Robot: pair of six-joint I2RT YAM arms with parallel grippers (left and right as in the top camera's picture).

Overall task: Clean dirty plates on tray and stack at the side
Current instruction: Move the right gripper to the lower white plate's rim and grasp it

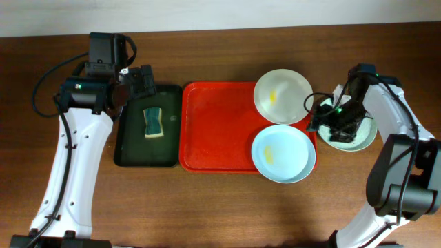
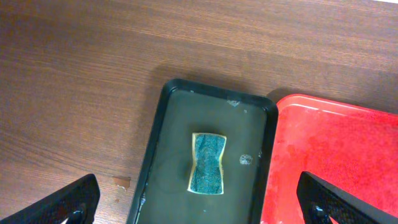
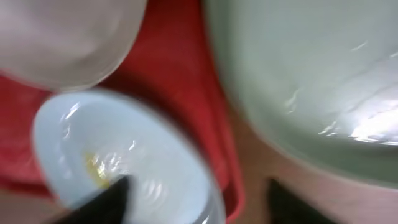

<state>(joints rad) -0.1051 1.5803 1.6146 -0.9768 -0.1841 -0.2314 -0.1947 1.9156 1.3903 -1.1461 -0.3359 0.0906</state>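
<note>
The red tray lies mid-table. A white plate with a yellow smear overhangs its far right corner. A pale blue plate with a yellow smear overhangs its near right corner. A pale green plate sits on the table to the right. My right gripper hovers over this plate's left side, open and empty. The blurred right wrist view shows the right gripper, the blue plate, the white plate and the green plate. My left gripper is open and empty.
A dark green tray left of the red tray holds a green-and-yellow sponge. The left wrist view shows the sponge, the green tray and the red tray's edge. Bare wood surrounds the trays.
</note>
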